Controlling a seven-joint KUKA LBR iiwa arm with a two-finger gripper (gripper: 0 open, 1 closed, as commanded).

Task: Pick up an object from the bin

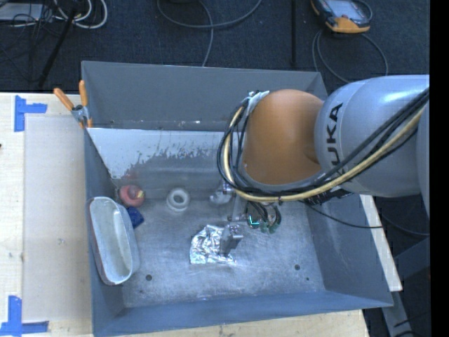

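Observation:
My gripper (230, 241) hangs below the orange cover, low over the middle of the bin floor. Its tip is at the right edge of a crumpled silver foil wad (208, 248) and looks to be touching it. A small white ring (178, 199) lies to the upper left of the gripper, apart from it.
A pink-red ball (130, 194) and a small blue thing (135, 217) lie at the left. Beside them a pale oblong dish (111, 241) leans along the bin's left wall. The arm and its cables cover the bin's upper right part.

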